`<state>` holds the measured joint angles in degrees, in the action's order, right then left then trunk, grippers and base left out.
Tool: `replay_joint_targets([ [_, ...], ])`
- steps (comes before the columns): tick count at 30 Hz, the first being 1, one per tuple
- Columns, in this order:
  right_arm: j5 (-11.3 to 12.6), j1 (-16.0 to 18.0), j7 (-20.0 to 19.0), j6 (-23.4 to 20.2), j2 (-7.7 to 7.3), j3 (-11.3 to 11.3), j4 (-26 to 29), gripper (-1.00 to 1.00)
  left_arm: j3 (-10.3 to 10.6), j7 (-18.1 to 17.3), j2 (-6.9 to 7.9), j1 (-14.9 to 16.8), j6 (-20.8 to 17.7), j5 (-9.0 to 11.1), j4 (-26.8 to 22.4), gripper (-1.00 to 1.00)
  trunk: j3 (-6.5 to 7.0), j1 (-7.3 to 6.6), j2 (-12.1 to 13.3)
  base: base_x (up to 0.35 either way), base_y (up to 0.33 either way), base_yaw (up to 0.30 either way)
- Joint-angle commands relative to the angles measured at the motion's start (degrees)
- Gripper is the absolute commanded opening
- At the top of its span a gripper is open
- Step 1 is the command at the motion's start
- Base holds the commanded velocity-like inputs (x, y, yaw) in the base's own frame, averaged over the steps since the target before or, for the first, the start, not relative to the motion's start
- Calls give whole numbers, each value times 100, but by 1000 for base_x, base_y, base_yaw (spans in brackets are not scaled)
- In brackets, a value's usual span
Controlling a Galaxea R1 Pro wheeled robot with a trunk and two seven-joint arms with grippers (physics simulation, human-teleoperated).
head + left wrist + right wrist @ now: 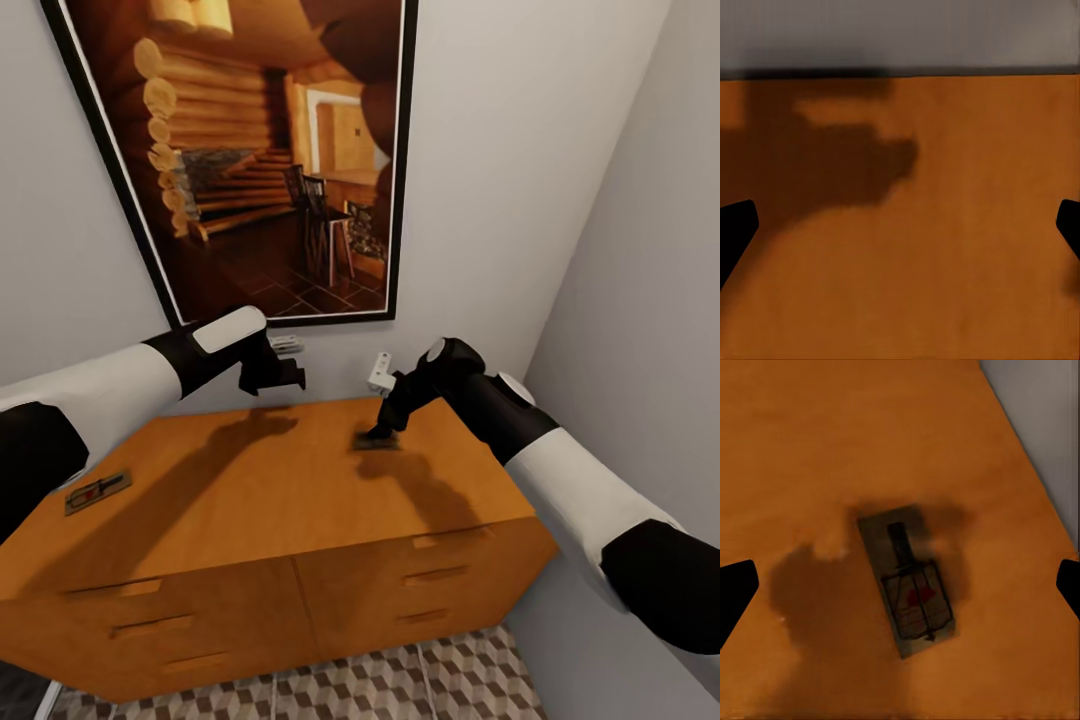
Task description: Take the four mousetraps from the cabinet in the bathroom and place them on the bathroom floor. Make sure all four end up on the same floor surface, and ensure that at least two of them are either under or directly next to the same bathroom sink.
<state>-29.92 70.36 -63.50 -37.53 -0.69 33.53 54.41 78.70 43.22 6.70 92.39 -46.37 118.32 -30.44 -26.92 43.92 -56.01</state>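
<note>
Right claw [381, 432] is hanging wide open just over a mousetrap [909, 581] lying flat on the cabinet [250, 500] top near the wall, left claw [285, 378] hovering wide open over bare wood, second mousetrap [98, 491] sitting at the top's left edge.

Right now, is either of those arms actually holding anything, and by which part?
Nothing is held. The right gripper is open above a mousetrap lying flat on the cabinet, fingertips wide apart. The left gripper is open too, over bare wood.

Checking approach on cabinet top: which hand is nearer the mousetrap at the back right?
Right. The right hand hangs directly over that mousetrap, open, trap between its fingertips. The left hand hovers well to the trap's left, over bare cabinet top.
</note>
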Motion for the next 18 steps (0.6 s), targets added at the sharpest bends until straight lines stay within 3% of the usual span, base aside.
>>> replay_joint_targets([
  [1,-55,4,-22,4,-19,8,-38,100,34,41,11,10,13,59,-14,100,-7,2,-5,74,-15,0],
  [13,-254,-4,145,166,-128,-27,-253,100,-29,40,205,7,-30,52,-183,100,-7,2,-5,20,-4,0],
  [18,-267,-5,166,178,-132,-15,-268,100,-423,34,427,7,-67,75,-673,100,-7,2,-5,1,0,0],
])
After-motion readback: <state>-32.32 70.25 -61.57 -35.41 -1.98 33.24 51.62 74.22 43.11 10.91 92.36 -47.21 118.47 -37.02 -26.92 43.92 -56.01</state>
